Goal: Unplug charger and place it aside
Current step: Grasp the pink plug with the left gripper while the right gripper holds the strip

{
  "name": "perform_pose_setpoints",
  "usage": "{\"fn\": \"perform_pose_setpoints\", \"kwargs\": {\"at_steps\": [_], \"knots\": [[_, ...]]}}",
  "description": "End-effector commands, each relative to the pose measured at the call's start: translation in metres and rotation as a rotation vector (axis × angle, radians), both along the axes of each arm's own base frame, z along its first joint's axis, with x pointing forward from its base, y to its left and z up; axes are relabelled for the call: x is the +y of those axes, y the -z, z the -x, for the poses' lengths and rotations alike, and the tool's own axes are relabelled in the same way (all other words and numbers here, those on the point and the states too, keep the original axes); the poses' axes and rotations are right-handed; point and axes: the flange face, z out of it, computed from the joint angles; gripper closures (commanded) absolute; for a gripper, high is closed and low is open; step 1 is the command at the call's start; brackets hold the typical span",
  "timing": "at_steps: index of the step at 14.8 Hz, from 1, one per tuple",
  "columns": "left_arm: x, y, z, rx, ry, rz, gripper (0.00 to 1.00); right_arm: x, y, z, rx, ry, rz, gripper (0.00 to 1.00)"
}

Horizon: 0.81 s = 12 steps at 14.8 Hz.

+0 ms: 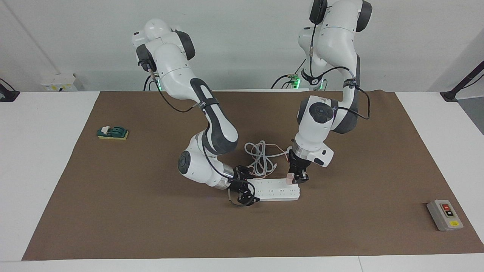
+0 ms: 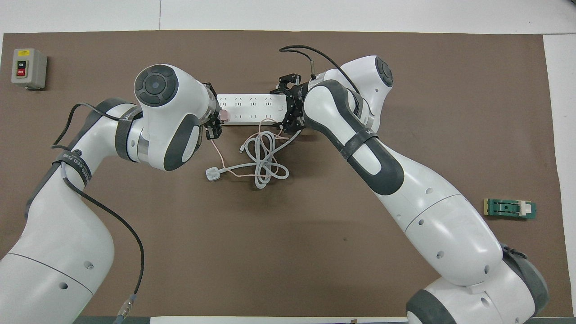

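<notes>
The pale pink charger (image 1: pixel 290 177) sits plugged into the long white power strip (image 1: pixel 274 190) at the strip's end toward the left arm; it also shows in the overhead view (image 2: pixel 223 115). Its thin pink cable (image 2: pixel 219 150) trails toward the robots. My left gripper (image 1: pixel 297 176) is down at the charger, right against it. My right gripper (image 1: pixel 244 189) straddles the strip's other end (image 2: pixel 249 109), one finger on each long side, pinning it to the mat.
A coiled thick white cable (image 2: pixel 265 157) with a white plug (image 2: pixel 212 173) lies beside the strip, nearer to the robots. A grey switch box (image 1: pixel 444 215) sits toward the left arm's end. A green block (image 1: pixel 112 132) sits toward the right arm's end.
</notes>
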Motion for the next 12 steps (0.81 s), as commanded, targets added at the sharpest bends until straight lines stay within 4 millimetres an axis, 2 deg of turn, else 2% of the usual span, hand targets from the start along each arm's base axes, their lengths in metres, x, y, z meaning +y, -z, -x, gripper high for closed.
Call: {"fn": "perform_pose_setpoints", "kwargs": {"at_steps": [1,3,6,10,12], "knots": [[-0.001,0.004,-0.003,0.002,-0.015,-0.010,1.00,-0.001,0.021,-0.009,-0.064,0.070,0.017,0.34],[-0.001,0.002,-0.004,-0.001,-0.016,-0.008,1.00,-0.001,0.021,-0.010,-0.066,0.070,0.016,0.34],[0.001,-0.011,-0.019,-0.007,-0.021,-0.011,1.00,-0.002,0.021,-0.010,-0.065,0.072,0.015,0.34],[0.026,-0.036,-0.044,0.031,-0.050,-0.045,1.00,-0.002,0.021,-0.010,-0.066,0.071,0.016,0.34],[0.035,-0.053,-0.047,0.033,-0.031,-0.052,1.00,-0.002,0.021,-0.010,-0.066,0.071,0.016,0.34]]}}
